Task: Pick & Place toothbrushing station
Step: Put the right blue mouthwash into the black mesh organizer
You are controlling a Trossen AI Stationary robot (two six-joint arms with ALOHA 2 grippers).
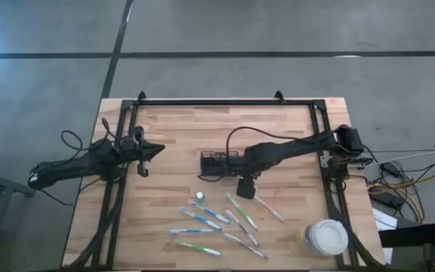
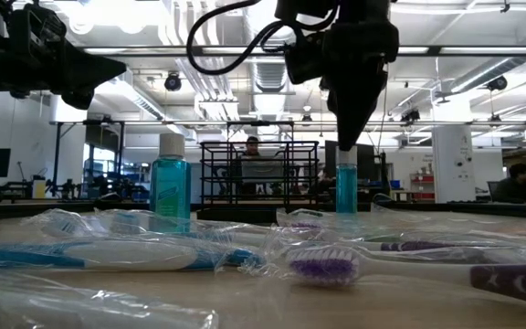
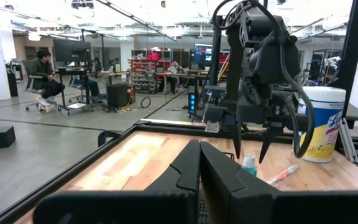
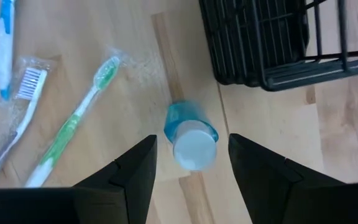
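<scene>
A small blue bottle [image 4: 190, 135] with a white cap [image 4: 194, 149] is seen upright beside the black wire caddy [image 4: 272, 43]. It is framed by the right gripper [image 4: 191, 163], jaws half open, empty. Probably light and slick; best gripped below the cap. The left gripper [image 1: 151, 151] is parked closed at the table's left.

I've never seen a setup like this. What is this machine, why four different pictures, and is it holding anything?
Two dark robot arms work at a pale wooden table. One picture looks straight down, one looks level across the tabletop, and one comes from a camera on each wrist. On the table lie wrapped thin plastic toothbrushes, a small black wire-mesh caddy and a large tub of wipes with a white lid. The right gripper hangs with open fingers above a small blue white-capped bottle standing beside the caddy, holding nothing yet. The left gripper waits at the left side, fingers shut and empty.
</scene>
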